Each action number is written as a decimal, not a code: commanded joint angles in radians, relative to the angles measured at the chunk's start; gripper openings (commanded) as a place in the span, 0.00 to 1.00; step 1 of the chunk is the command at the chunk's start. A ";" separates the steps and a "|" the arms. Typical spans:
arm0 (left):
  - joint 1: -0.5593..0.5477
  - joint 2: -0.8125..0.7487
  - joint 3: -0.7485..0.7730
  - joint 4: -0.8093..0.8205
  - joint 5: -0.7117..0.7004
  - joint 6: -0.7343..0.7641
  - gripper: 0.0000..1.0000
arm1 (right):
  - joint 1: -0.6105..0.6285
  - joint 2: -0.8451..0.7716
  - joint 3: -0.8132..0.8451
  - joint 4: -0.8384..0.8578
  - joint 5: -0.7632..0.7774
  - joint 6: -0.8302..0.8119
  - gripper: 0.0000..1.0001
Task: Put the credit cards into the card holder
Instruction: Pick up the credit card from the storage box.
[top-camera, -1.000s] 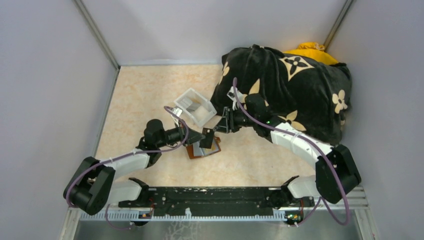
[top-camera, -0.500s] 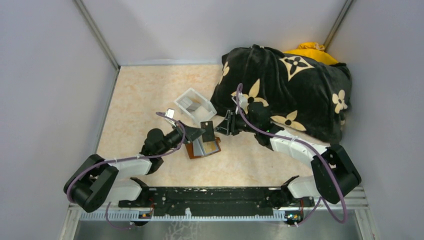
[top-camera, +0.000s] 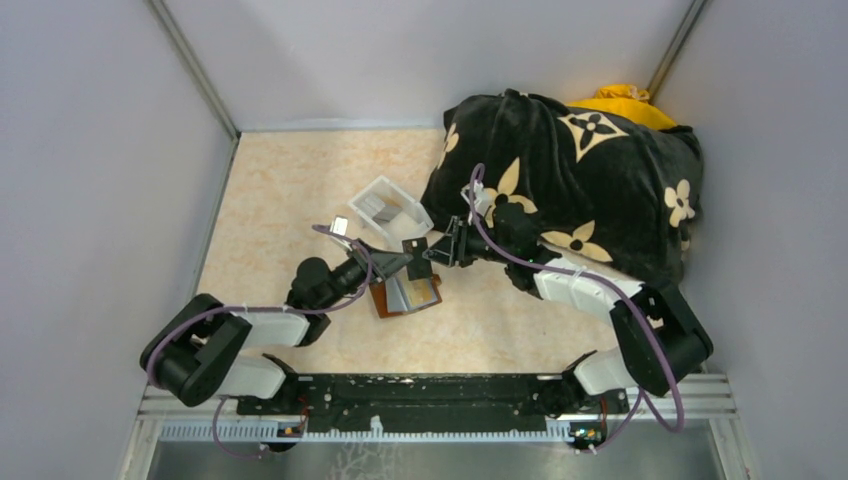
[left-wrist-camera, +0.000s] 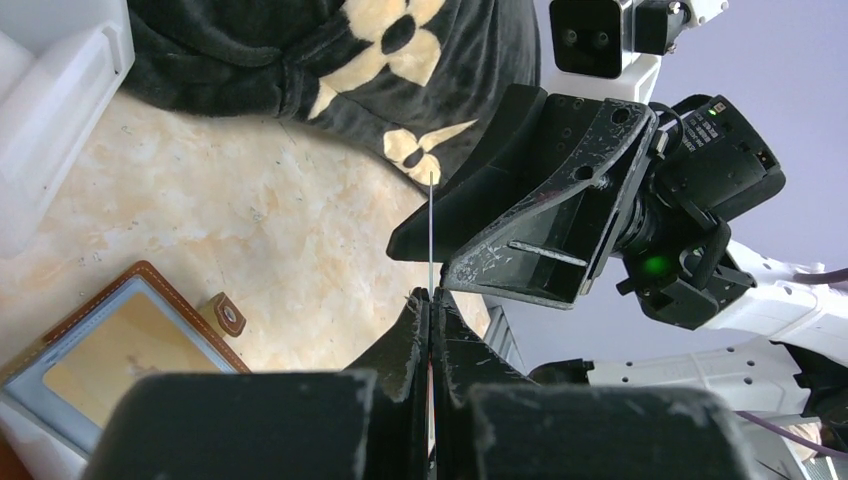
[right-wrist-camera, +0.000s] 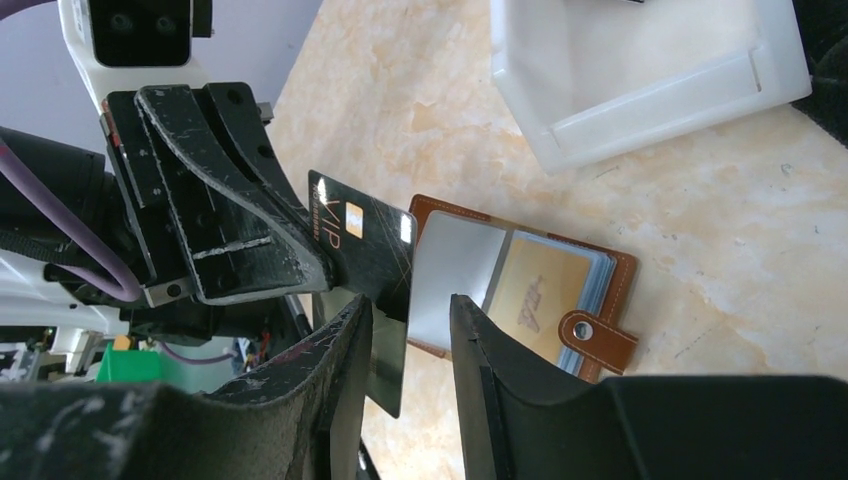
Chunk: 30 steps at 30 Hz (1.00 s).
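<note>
My left gripper (left-wrist-camera: 431, 300) has its fingers pressed together on a dark credit card (right-wrist-camera: 360, 240), pinching it by one edge and holding it up in the air over the card holder (right-wrist-camera: 600, 335). From my left wrist the card is edge-on, just a thin line. The holder lies open on the table (top-camera: 290, 190), strap and snap showing, its near corner cut off behind my right fingers (right-wrist-camera: 480, 350). My right gripper (right-wrist-camera: 410, 303) is spread, one finger either side of the card's edge opposite my left gripper; I can't tell if either pad touches it. The clear tray (right-wrist-camera: 650, 80) sits beyond, partly out of frame, with greyish shapes inside that I can't make out. The blanket (top-camera: 580, 170) hides most of something yellow (top-camera: 620, 100).
</note>
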 joint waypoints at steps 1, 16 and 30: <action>-0.003 0.023 0.019 0.089 0.018 -0.027 0.00 | -0.006 0.014 -0.004 0.108 -0.043 0.017 0.35; 0.008 0.103 0.020 0.126 0.022 -0.069 0.24 | -0.045 0.093 -0.078 0.450 -0.224 0.239 0.00; -0.011 -0.140 0.094 -0.605 -0.233 0.136 0.40 | -0.011 -0.008 0.179 -0.348 0.125 -0.166 0.00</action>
